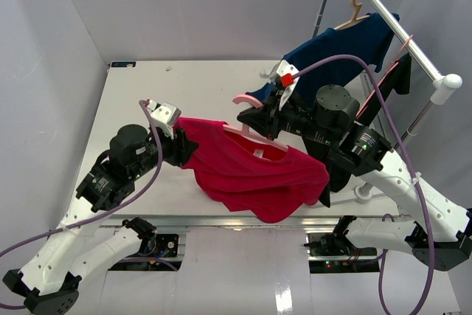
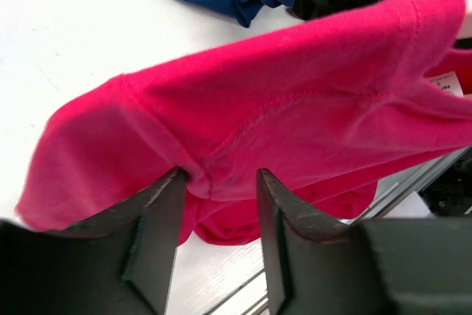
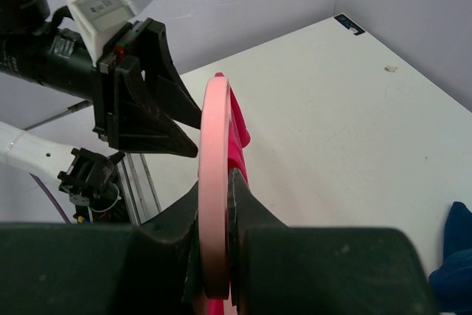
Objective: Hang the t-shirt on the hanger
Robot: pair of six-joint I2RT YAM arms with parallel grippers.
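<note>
Above the near table (image 1: 147,94), the hanger (image 3: 215,116) is clamped by the right gripper (image 3: 216,182) so the t-shirt (image 1: 251,171) can be pulled on by the left gripper (image 2: 220,173), whose pinch cannot be told.

The crimson-red t-shirt (image 1: 254,175) hangs bunched at the centre of the top view, above the tabletop's (image 1: 147,94) near edge. Its collar, with a small white label, is draped over the thin pale-pink hanger (image 3: 214,145). The hanger slopes down to the right, and its curved hook sticks out above the cloth.
</note>
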